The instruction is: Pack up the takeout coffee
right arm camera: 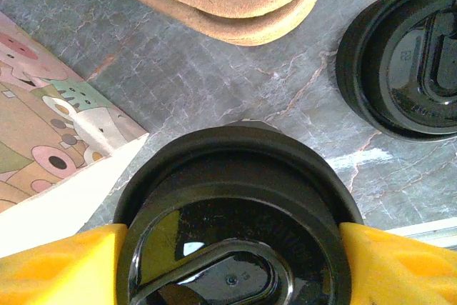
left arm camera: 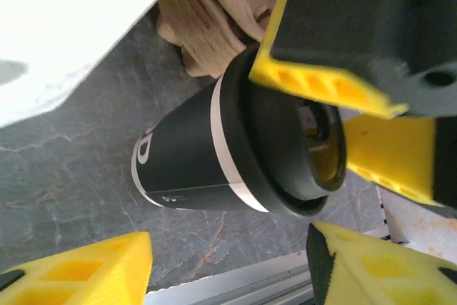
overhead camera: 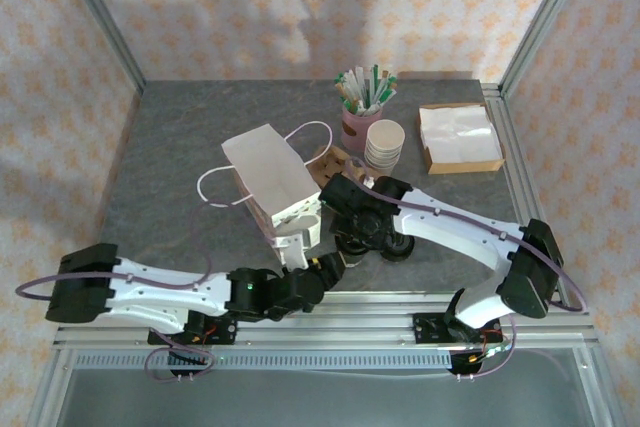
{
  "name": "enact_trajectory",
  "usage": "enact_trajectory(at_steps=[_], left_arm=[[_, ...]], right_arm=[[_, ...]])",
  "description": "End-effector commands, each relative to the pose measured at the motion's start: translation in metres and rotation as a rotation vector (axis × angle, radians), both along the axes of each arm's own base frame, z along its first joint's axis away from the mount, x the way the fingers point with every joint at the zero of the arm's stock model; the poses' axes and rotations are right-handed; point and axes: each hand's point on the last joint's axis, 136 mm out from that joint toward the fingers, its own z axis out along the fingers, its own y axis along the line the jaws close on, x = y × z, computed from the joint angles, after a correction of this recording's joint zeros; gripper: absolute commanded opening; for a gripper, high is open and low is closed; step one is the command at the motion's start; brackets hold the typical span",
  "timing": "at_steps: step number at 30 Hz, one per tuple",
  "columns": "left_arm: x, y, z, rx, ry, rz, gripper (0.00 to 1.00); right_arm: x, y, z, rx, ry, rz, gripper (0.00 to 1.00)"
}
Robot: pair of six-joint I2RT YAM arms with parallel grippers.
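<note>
A paper bag (overhead camera: 265,175) sits mid-desk (overhead camera: 170,147). Just behind its right side is a cup carrier (overhead camera: 333,159), with a stack of cups (overhead camera: 383,144) right of that and a stick holder (overhead camera: 358,122) behind. A napkin box (overhead camera: 459,137) lies by the right edge. The takeout coffee (right arm camera: 235,248) stands near the near edge, right of the bag's near end, a second lidded cup (right arm camera: 407,55) beside it

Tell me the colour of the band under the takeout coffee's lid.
A white band on the black takeout coffee; the left wrist view shows it best.

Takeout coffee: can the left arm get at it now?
Probably yes: the takeout coffee shows a bare body before the left arm's open jaws; the right arm's jaws grip only its lid.
</note>
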Motion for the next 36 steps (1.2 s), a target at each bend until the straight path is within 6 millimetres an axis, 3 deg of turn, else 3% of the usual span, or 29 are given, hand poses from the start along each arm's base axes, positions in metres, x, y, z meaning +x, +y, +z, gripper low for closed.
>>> enact_trajectory(at_steps=[1,8,17,24,36], left_arm=[[0.003,-0.021,0.014,-0.111,-0.017,0.018,0.64],[0.017,-0.027,0.001,-0.138,0.0,0.078,0.71],[0.021,-0.02,0.007,-0.142,-0.032,0.09,0.76],[0.025,-0.02,-0.02,-0.117,0.015,0.127,0.79],[0.028,-0.015,-0.046,-0.052,0.052,0.156,0.79]], right_arm=[[-0.002,-0.005,0.01,0.003,-0.012,-0.016,0.74],[-0.005,-0.005,0.007,0.008,-0.008,-0.011,0.74],[-0.007,-0.007,-0.007,-0.014,0.012,-0.009,0.74],[-0.007,-0.003,-0.003,0.012,0.003,-0.009,0.73],[-0.007,-0.002,-0.004,0.019,0.005,-0.009,0.73]])
